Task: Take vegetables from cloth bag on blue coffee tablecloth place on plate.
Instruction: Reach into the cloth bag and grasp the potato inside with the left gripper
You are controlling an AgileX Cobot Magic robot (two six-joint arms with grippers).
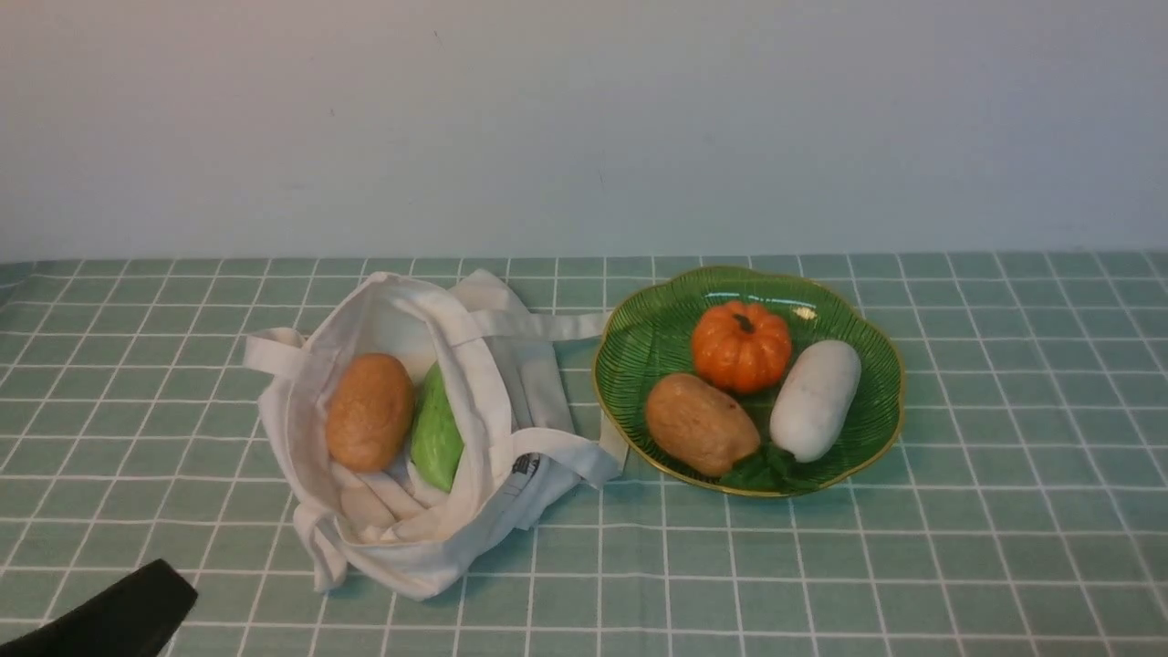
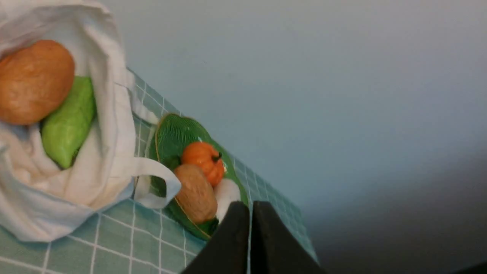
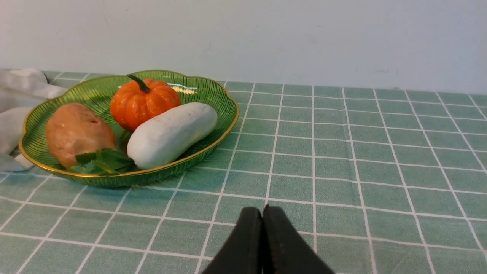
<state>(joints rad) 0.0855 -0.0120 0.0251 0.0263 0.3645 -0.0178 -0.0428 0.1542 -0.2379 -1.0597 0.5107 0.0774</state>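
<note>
The off-white cloth bag [image 1: 511, 401] lies open on the teal checked tablecloth [image 1: 912, 547]. Inside it are a smooth orange-tan potato [image 1: 369, 411] and a pale green vegetable [image 1: 435, 433]; both also show in the left wrist view, the potato [image 2: 34, 82] and the green one [image 2: 68, 121]. The green gold-rimmed plate [image 1: 657, 319] stands to the bag's right. My left gripper [image 2: 251, 207] is shut and empty, near the table's front left corner [image 1: 137, 602]. My right gripper [image 3: 262, 211] is shut and empty, low over the cloth in front of the plate [image 3: 213, 91]; it is out of the front view.
On the plate lie a rough brown potato [image 1: 701, 423], a small orange pumpkin [image 1: 741, 346], a white elongated vegetable [image 1: 815, 400] and a small green leaf [image 1: 762, 470]. A pale wall [image 1: 584, 128] rises behind the table.
</note>
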